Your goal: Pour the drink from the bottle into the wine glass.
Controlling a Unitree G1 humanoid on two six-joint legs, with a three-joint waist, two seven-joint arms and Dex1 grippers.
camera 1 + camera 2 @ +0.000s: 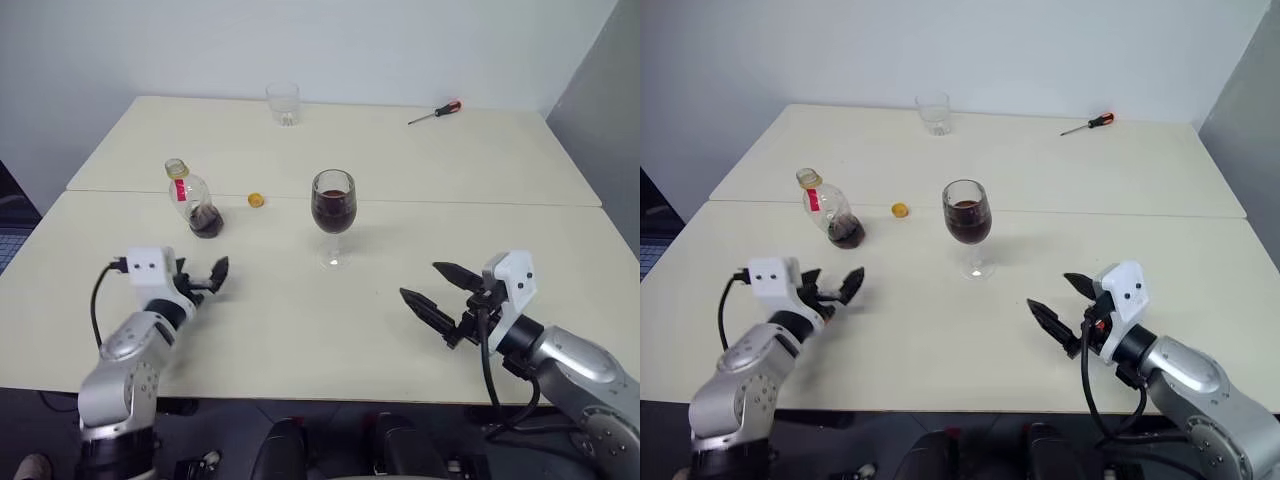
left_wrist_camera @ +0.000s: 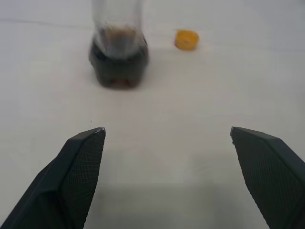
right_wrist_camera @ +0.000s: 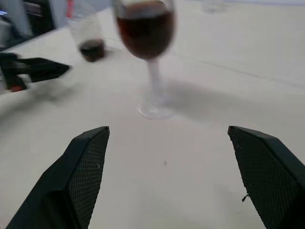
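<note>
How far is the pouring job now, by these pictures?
Done: the wine glass holds the dark drink, and the bottle stands upright on the table, nearly empty. In hand: nothing; the left end effector and right end effector are both open. Left: perhaps recapping, since the yellow cap lies beside the bottle.

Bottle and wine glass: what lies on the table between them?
A small yellow cap lies between the bottle and the wine glass, as the left eye view shows.
</note>
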